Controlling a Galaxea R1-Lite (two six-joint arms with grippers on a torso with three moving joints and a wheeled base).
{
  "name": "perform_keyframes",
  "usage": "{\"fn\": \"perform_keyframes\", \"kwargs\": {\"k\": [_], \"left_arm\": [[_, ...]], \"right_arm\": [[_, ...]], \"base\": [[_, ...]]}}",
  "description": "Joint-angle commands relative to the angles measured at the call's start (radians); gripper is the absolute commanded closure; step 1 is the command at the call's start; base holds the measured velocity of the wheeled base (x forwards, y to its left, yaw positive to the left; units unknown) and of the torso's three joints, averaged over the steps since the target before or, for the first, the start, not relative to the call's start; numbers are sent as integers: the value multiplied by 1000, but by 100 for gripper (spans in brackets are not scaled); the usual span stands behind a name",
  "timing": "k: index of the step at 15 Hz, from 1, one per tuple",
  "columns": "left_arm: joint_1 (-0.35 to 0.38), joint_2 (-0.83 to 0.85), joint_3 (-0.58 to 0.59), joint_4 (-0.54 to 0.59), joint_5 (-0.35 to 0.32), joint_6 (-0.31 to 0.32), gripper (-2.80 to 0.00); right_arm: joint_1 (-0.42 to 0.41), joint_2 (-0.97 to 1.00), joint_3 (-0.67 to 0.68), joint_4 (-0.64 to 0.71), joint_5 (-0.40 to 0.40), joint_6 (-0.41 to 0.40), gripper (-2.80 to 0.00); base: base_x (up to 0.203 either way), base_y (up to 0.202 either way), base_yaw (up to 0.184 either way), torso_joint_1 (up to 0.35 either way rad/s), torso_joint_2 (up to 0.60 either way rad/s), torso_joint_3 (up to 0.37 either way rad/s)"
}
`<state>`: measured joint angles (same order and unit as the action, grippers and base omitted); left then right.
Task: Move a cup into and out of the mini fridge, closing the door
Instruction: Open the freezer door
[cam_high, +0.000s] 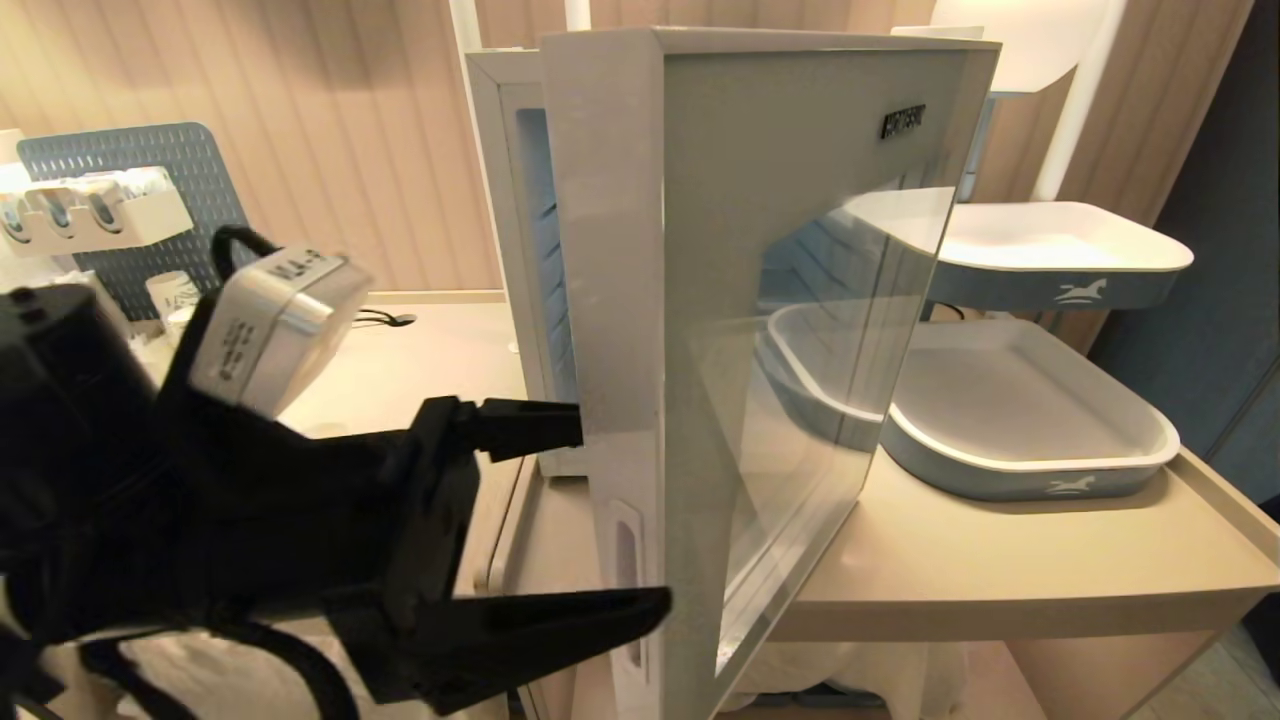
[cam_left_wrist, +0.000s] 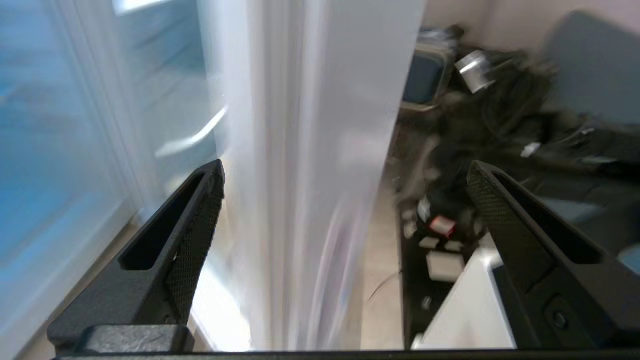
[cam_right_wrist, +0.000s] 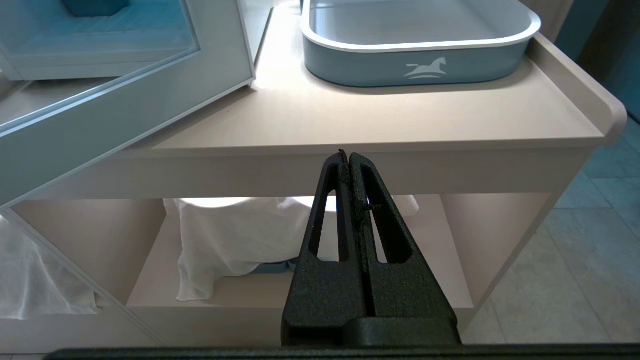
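The white mini fridge (cam_high: 518, 250) stands on the beige table, its interior hidden. Its door (cam_high: 760, 350), grey-framed with a glass window, stands partly open and at a slant to me. My left gripper (cam_high: 620, 515) is open, one finger above and one below, at the door's free edge by the recessed handle (cam_high: 626, 560). In the left wrist view the blurred door edge (cam_left_wrist: 300, 150) runs between the spread fingers of the left gripper (cam_left_wrist: 346, 167). A white printed paper cup (cam_high: 172, 293) peeks out behind my left arm. My right gripper (cam_right_wrist: 348, 155) hangs shut and empty below the table's front edge.
Two blue-and-white trays (cam_high: 1030, 470) sit tiered at the table's right, behind the open door (cam_right_wrist: 100, 100). A grey pegboard (cam_high: 130, 165) with a white holder stands at the far left. White cloth (cam_right_wrist: 235, 235) lies on the shelf under the table (cam_right_wrist: 380, 125).
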<state>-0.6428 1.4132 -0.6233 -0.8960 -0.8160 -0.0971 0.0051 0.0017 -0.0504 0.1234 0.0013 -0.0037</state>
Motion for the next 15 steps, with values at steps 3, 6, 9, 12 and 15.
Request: {"fn": "perform_keyframes", "kwargs": {"k": [3,6,9,12,15], "left_arm": [[-160,139,-79,-23,-2,-15,-280],[-345,65,-63,-9,0,-25,-280],[-417,-53,-69,121,7,-19,-280],[-257,-87,-118,290,215,-20,-280],[24,-97,-176,462,550,-19,-280]], "right_arm": [[1,1,0,1,0,-1,0],[1,1,0,1,0,-1,0],[1,1,0,2,0,-1,0],[1,1,0,4,0,-1,0],[1,1,0,4,0,-1,0]], "base": [[0,0,0,0,0,0],[0,0,0,0,0,0],[0,0,0,0,0,0],[0,0,0,0,0,0],[0,0,0,0,0,0]]}}
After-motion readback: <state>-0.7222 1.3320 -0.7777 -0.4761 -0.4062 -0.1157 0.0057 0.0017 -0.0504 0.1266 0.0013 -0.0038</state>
